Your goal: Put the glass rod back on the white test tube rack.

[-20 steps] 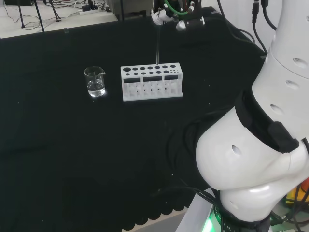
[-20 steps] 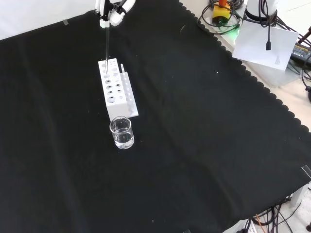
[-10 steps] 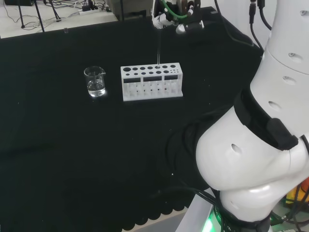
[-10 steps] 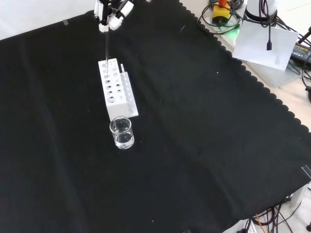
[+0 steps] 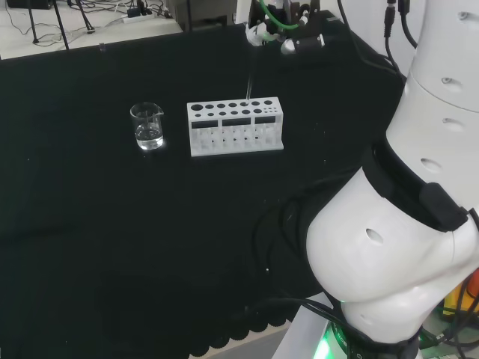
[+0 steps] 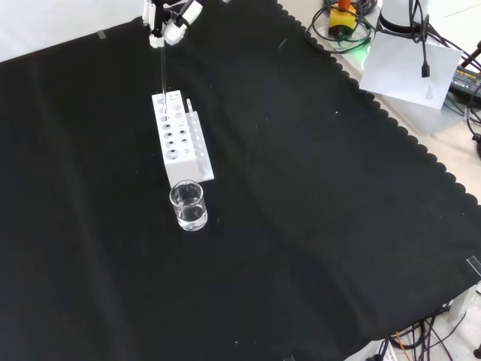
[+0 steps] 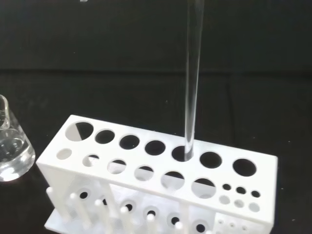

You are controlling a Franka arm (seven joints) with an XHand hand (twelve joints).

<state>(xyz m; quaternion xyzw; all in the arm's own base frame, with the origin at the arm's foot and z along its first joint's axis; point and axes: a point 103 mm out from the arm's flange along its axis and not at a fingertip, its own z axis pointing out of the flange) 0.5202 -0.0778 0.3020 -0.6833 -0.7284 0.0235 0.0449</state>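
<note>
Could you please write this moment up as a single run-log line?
hand: shut on glass rod | rod: tip in a hole of white rack | beaker: beside rack, untouched

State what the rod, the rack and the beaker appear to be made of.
Rod: clear glass, seemingly; see-through with bright edges.
Rack: matte white plastic, probably; opaque, with moulded holes and pegs.
Beaker: clear glass or plastic; transparent with glints.

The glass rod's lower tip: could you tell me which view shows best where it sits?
The wrist view: the glass rod ends in a hole of the rack. In the head and front views it is a thin line between hand and rack.
</note>
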